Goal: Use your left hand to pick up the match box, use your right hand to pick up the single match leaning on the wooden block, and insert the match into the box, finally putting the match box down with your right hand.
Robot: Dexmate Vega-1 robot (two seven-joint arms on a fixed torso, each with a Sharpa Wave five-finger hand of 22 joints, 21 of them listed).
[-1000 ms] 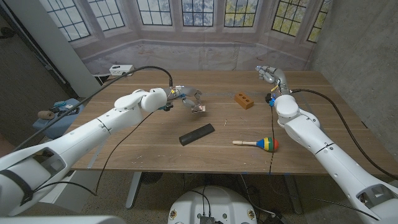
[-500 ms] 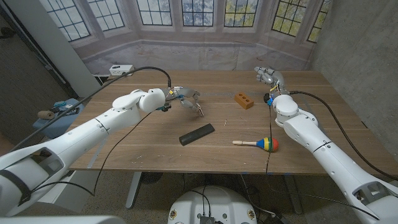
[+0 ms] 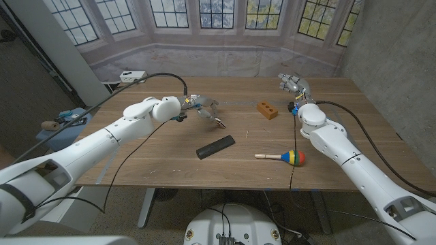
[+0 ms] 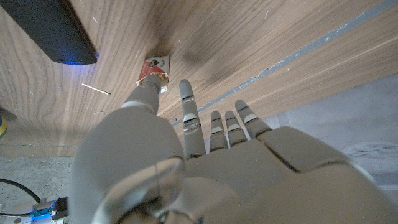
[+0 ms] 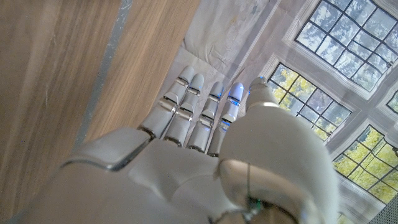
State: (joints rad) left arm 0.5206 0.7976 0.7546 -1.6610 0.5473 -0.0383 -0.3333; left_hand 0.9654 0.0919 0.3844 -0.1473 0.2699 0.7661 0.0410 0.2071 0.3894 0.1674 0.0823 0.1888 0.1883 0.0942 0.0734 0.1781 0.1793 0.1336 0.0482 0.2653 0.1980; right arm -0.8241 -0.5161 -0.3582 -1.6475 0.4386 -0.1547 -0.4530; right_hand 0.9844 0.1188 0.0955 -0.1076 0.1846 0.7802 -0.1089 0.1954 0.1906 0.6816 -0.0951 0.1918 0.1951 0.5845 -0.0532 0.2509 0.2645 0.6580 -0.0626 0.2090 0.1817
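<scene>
Left hand reaching for the match box; the grip is not yet made.

My left hand [image 3: 202,105] sits upper centre-left in the head view, fingers spread and holding nothing I can see, thumb tip touching or just beside the match box [image 4: 153,70] in the left wrist view. I'd say the step wants the thumb and fingers closed on opposite faces of the box, lifting it level. My right hand [image 3: 291,82] hovers upper right, fingers [image 5: 200,109] partly curled, side by side, empty. The wooden block [image 3: 267,109] lies between the hands; one thin match [image 4: 96,89] lies on the table near the box.
</scene>
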